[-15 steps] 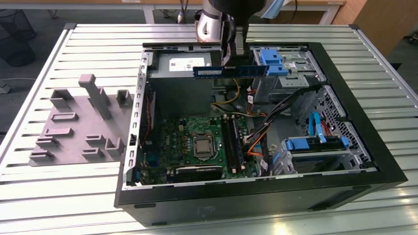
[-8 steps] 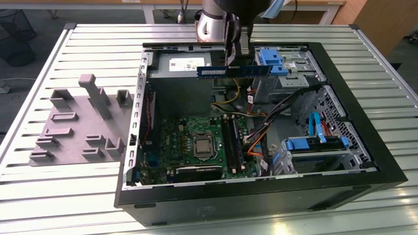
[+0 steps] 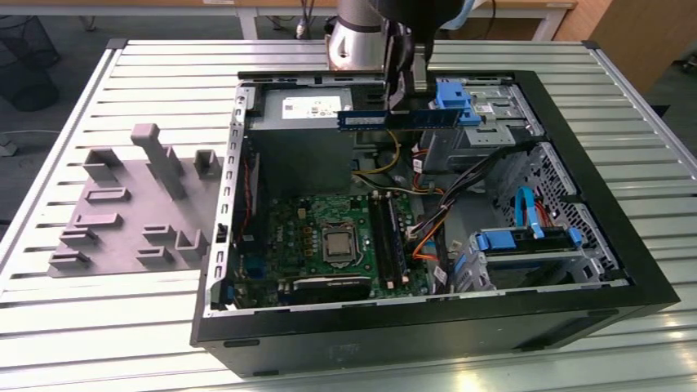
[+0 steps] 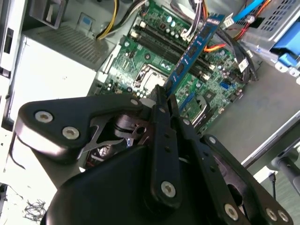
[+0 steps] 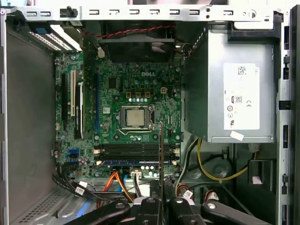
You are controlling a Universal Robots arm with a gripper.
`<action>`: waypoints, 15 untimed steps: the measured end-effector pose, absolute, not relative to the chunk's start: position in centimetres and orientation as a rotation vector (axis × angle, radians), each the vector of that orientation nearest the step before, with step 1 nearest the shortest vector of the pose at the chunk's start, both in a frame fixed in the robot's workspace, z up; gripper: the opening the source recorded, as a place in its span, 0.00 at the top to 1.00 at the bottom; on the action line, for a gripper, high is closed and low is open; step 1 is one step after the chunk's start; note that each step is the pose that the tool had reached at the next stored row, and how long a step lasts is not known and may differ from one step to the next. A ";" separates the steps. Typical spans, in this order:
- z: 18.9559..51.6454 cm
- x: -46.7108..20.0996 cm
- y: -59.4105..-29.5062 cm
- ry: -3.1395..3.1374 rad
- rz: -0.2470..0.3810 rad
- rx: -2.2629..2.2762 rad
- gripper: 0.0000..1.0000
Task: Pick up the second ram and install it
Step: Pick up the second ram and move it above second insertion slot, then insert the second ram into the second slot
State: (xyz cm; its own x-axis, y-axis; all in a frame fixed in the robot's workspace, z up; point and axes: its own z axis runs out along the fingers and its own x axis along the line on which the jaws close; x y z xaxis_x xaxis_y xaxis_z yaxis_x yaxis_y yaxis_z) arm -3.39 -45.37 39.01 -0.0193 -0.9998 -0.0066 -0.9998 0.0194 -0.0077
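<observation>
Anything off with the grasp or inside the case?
Nothing stands out. The end effector is shut on the second ram, holding it level above the open case, not yet in a slot. No visible damage.

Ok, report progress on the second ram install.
Pickup looks done: the gripper is shut on the second ram, held above the open computer case. Left: seating it; it is not yet in a slot on the motherboard.
</observation>
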 end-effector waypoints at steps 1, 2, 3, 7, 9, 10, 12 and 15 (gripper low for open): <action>39.0 -3.4 -45.4 2.236 -0.001 -2.193 0.86; 39.0 -3.4 -45.4 2.236 -0.001 -2.192 0.86; 39.0 -3.4 -45.4 2.236 -0.001 -2.193 0.86; 39.0 -3.3 -45.4 2.236 0.000 -2.193 0.86; 39.0 -3.3 -45.4 2.236 0.000 -2.193 0.86; 39.0 -3.3 -45.4 2.236 0.000 -2.193 0.86; 39.0 -3.3 -45.4 2.236 0.000 -2.193 0.86; 39.0 -3.3 -45.4 2.237 0.000 -2.192 0.86</action>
